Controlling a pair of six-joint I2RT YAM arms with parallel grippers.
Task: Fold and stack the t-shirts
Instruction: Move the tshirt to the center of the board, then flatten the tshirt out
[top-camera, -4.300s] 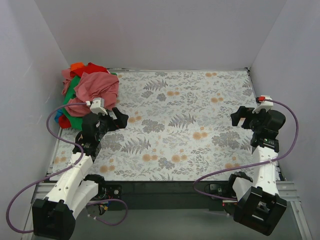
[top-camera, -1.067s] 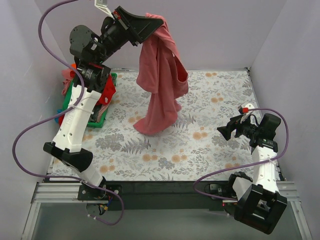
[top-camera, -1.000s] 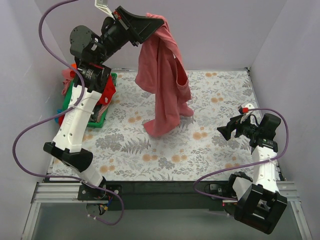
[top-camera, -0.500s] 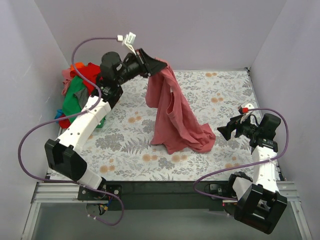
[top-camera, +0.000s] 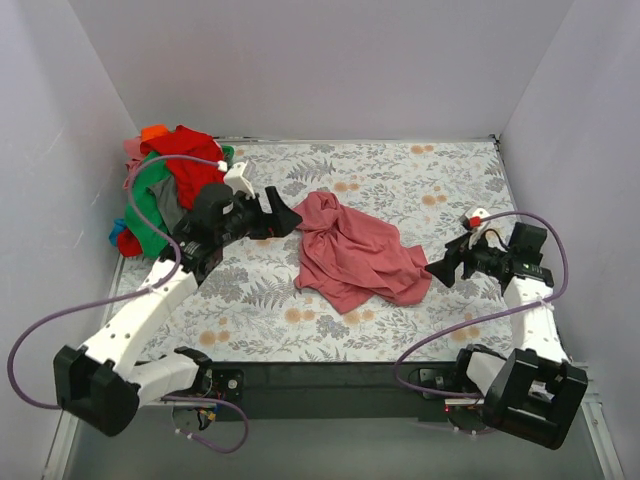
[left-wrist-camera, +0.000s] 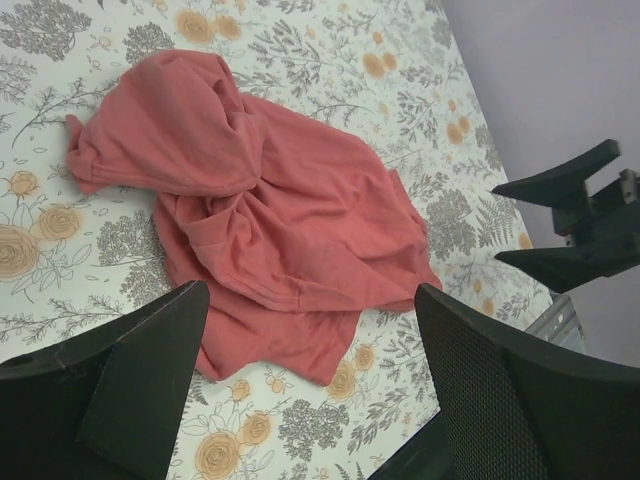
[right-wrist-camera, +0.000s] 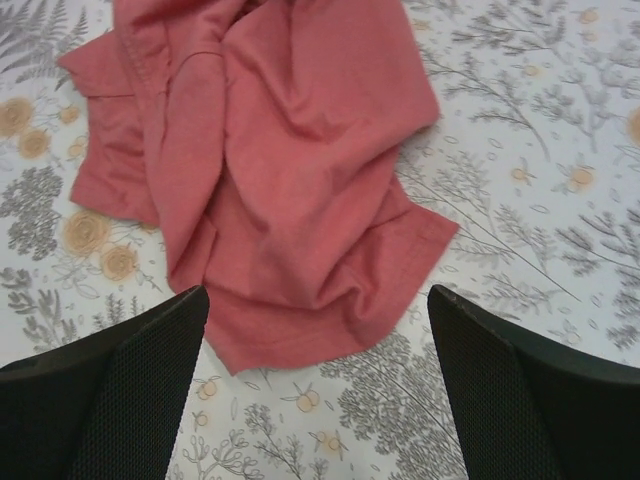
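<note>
In the middle of the floral-patterned cover (top-camera: 400, 175) that dresses the worktop, a little right of centre in the overhead view, the salmon-pink t-shirt (top-camera: 352, 255) lies in a crumpled, unfolded heap. It has a bunched lobe toward the upper left and a wider, flatter spread running to the lower right, where a hemmed edge shows. The pile of t-shirts (top-camera: 168, 185) sits in the upper left corner of that view against the left wall, well apart from the pink one. Red lies on top, with green below it and orange and pink peeking out behind (a scrap of blue shows at its lower edge too). The left fingers (left-wrist-camera: 140, 370) are spread wide. In the left wrist view they stand at the two lower corners of the frame with nothing pinched between them, and the shirt lies on the cover beyond their tips. From overhead they sit just beside the shirt's upper-left lobe and point right toward it; whether they brush the cloth cannot be told. The right fingers (right-wrist-camera: 120, 385) are likewise parted as far as they go and hold nothing. In the right wrist view they frame the shirt's lower hem from the bottom corners. From overhead they sit just beside the shirt's right edge, pointing left, and they also show at the right edge of the left wrist view.
</note>
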